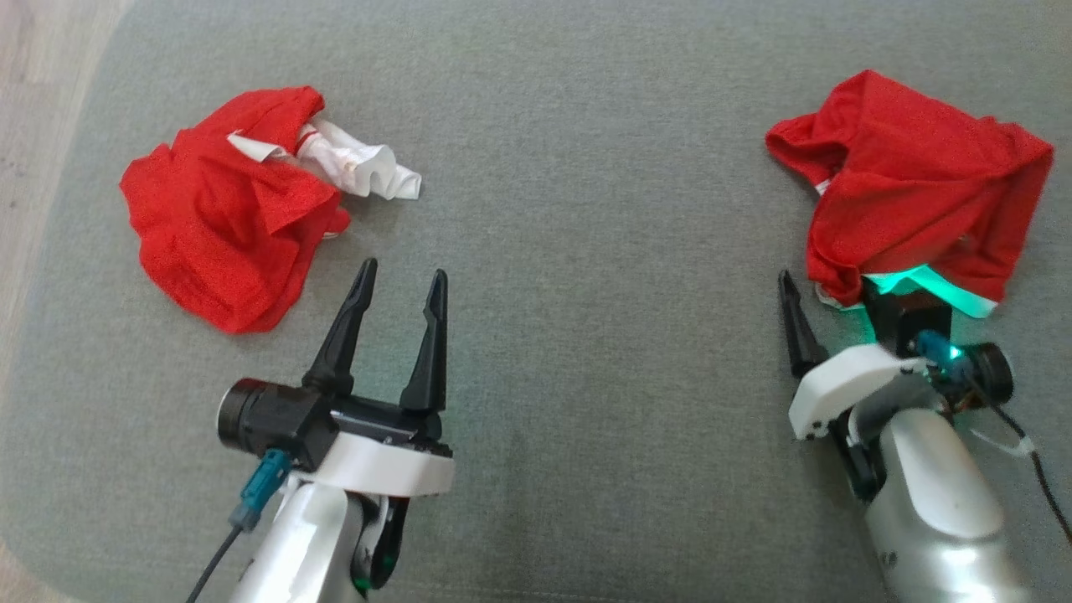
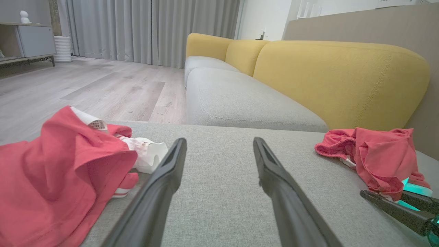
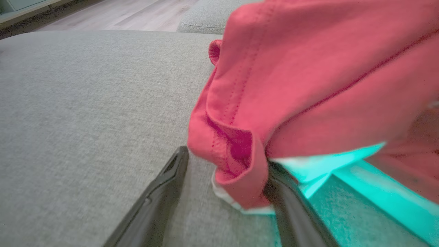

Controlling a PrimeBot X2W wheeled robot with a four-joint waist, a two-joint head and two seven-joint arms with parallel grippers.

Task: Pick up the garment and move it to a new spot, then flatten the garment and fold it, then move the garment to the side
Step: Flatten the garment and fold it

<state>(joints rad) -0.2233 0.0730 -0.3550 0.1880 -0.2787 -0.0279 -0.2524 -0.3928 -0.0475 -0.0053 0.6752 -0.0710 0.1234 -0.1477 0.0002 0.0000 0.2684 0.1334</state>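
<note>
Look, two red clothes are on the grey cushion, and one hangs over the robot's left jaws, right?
Not the left. One red garment hangs over the right jaws; the left jaws stand bare. The head view shows it.

In the head view a garment [image 1: 222, 226] lies at the upper left of the sofa seat [image 1: 586, 209]. A second garment [image 1: 917, 188] lies at the upper right, well apart from it. The left tool [image 1: 404, 270] sits at lower left, just right of and below the garment, not touching it. The right tool [image 3: 224, 154] sits at lower right; the second garment's lower edge lies over one finger, and the other finger stands clear to its left. The floor [image 1: 33, 67] runs along the frame's left edge.
</note>
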